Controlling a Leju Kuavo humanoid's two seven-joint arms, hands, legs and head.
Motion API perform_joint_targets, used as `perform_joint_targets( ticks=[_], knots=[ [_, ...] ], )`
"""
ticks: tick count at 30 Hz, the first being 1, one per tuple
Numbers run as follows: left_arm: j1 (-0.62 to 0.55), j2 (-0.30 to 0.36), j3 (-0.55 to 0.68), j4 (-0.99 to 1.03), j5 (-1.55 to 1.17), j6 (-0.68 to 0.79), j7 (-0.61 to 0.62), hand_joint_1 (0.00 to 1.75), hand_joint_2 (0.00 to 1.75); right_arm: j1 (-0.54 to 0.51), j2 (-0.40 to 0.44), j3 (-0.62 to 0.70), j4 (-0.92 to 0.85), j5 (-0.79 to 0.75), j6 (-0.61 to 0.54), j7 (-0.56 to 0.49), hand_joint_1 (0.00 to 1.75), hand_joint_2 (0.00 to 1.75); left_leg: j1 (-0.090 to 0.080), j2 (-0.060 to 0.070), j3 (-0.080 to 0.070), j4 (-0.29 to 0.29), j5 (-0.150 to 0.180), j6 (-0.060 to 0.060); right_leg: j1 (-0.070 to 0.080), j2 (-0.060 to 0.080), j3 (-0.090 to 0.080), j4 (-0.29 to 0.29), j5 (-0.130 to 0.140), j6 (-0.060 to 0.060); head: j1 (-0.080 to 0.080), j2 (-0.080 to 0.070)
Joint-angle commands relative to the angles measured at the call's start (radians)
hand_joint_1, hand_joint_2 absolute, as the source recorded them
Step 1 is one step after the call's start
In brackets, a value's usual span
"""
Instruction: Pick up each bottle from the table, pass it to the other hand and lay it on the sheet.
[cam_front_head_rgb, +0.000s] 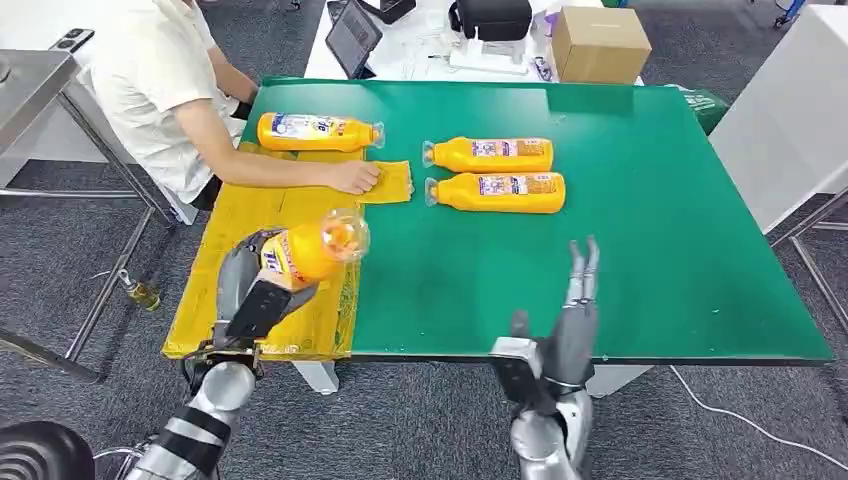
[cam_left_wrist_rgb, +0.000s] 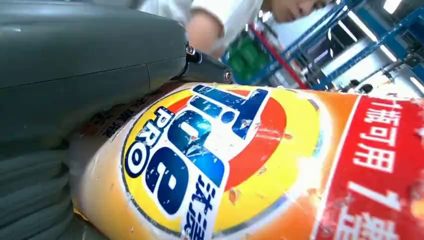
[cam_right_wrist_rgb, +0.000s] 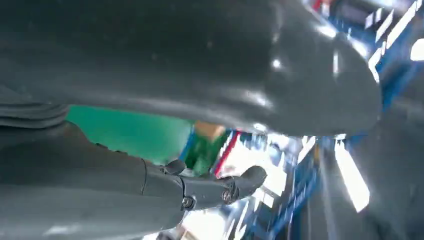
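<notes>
My left hand grips an orange detergent bottle above the yellow sheet, its clear cap end pointing toward the table's middle. The left wrist view has the same bottle's label close up against my hand. My right hand is held over the green table's near edge, fingers straight and apart, holding nothing. Two more orange bottles lie side by side on the green surface. A further bottle lies at the sheet's far end.
A person in a white shirt sits at the far left, one hand resting on the sheet. Behind the table stand a cardboard box, a tablet and a dark bag. A metal frame stands left.
</notes>
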Motion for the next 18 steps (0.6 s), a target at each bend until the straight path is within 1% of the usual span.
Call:
perform_joint_targets(
  ticks=[1,2,3,4,5,6,8,9,11,12,13,14,15,16,17,18],
  knots=[
    [-0.309,0.0,-0.074,0.379,-0.349,-0.031,0.174,1.75,1.75,-0.018,0.024,-0.007,-0.101,-0.048,0.004,-0.002,0.0,0.0,0.001,-0.004,0.002,0.0,0.0,0.001,0.002,-0.005,0.003,0.001,-0.002,-0.003,0.0,0.0],
    [-0.338,-0.008,-0.076,0.437,-0.391,-0.056,0.194,1.75,1.75,-0.019,0.016,0.02,-0.077,-0.066,0.004,-0.002,0.0,0.0,0.001,-0.002,0.001,0.0,0.0,0.0,0.001,-0.003,0.002,0.0,-0.001,-0.002,0.0,0.0],
    [-0.368,-0.014,-0.091,0.489,-0.426,-0.093,0.203,1.75,1.75,-0.019,0.022,0.023,-0.066,-0.071,0.004,-0.002,0.0,0.0,0.001,-0.004,0.006,0.0,-0.001,0.001,0.003,-0.006,0.008,0.0,-0.003,-0.005,0.0,0.0],
    [-0.401,-0.019,-0.12,0.554,-0.421,-0.109,0.209,1.75,1.75,-0.018,0.023,0.031,-0.052,-0.075,0.004,-0.002,0.0,0.0,0.001,-0.003,0.003,0.0,0.0,0.001,0.002,-0.004,0.004,0.0,-0.001,-0.003,0.0,0.0],
    [-0.401,-0.019,-0.12,0.554,-0.421,-0.109,0.209,1.75,1.75,-0.018,0.023,0.031,-0.052,-0.075,0.004,-0.002,0.0,0.0,0.002,-0.002,0.005,0.0,-0.001,0.001,0.003,-0.004,0.006,0.0,-0.002,-0.004,0.0,0.0],
    [-0.422,-0.025,-0.137,0.594,-0.425,-0.179,0.234,1.75,1.75,-0.023,0.012,0.052,-0.023,-0.104,0.004,-0.002,0.0,0.0,0.002,-0.002,0.004,-0.001,0.0,0.001,0.002,-0.004,0.005,0.0,-0.001,-0.003,0.0,0.0],
    [-0.422,-0.025,-0.137,0.594,-0.425,-0.179,0.234,1.75,1.75,-0.023,0.012,0.052,-0.023,-0.104,0.004,-0.002,0.0,0.0,0.001,-0.001,0.003,-0.001,0.001,0.0,0.002,-0.002,0.003,0.0,-0.001,-0.002,0.0,0.0],
    [-0.429,-0.031,-0.138,0.613,-0.428,-0.19,0.236,1.75,1.75,-0.024,0.011,0.05,-0.021,-0.11,0.004,-0.002,0.0,0.0,0.002,-0.001,0.005,0.0,0.0,0.0,0.003,-0.002,0.006,-0.001,-0.001,-0.003,0.0,0.0],
    [-0.469,-0.046,-0.16,0.699,-0.475,-0.266,0.262,1.75,1.75,-0.028,-0.007,0.084,0.013,-0.135,0.004,-0.002,0.0,0.0,0.002,0.0,0.002,0.0,0.0,0.0,0.002,-0.001,0.003,0.0,-0.001,-0.002,0.0,0.0],
    [-0.488,-0.055,-0.164,0.74,-0.491,-0.293,0.28,1.75,1.75,-0.029,-0.012,0.103,0.025,-0.149,0.004,-0.002,0.0,0.0,0.002,-0.001,0.005,0.0,-0.001,0.0,0.003,-0.002,0.006,-0.001,-0.002,-0.003,0.0,0.0],
    [-0.505,-0.066,-0.165,0.783,-0.507,-0.309,0.297,1.75,1.75,-0.032,-0.015,0.116,0.042,-0.152,0.004,-0.002,0.0,0.0,0.002,-0.001,0.004,0.0,0.0,0.0,0.003,-0.002,0.005,-0.001,-0.001,-0.002,0.0,0.0],
    [-0.512,-0.074,-0.163,0.811,-0.509,-0.326,0.301,1.45,1.75,-0.038,-0.019,0.124,0.059,-0.163,0.004,-0.002,0.0,0.0,0.002,-0.001,0.003,-0.001,0.0,0.0,0.002,-0.002,0.004,0.0,-0.001,-0.002,0.0,0.0],
    [-0.516,-0.076,-0.16,0.819,-0.507,-0.334,0.306,1.5,1.75,-0.037,-0.02,0.128,0.062,-0.167,0.004,-0.002,0.0,0.0,0.002,-0.001,0.005,-0.001,0.0,0.0,0.003,-0.002,0.007,-0.001,-0.002,-0.003,0.0,0.0],
    [-0.526,-0.081,-0.155,0.843,-0.507,-0.352,0.315,1.5,1.75,-0.038,-0.022,0.135,0.069,-0.165,0.004,-0.002,0.0,0.0,0.002,0.0,0.003,-0.001,0.0,0.0,0.002,-0.001,0.004,-0.001,-0.001,-0.002,0.0,0.0],
    [-0.528,-0.083,-0.15,0.853,-0.503,-0.361,0.319,1.55,1.75,-0.04,-0.024,0.142,0.08,-0.172,0.004,-0.002,0.0,0.0,0.002,0.0,0.002,0.0,0.0,0.0,0.002,0.0,0.003,-0.001,0.0,-0.002,0.0,0.0],
    [-0.527,-0.083,-0.15,0.856,-0.503,-0.363,0.319,1.48,1.75,-0.038,-0.026,0.145,0.084,-0.175,0.004,-0.002,0.0,0.0,0.002,0.001,0.006,-0.001,-0.001,0.0,0.003,-0.001,0.007,-0.001,-0.001,-0.003,0.0,0.0]
  ],
)
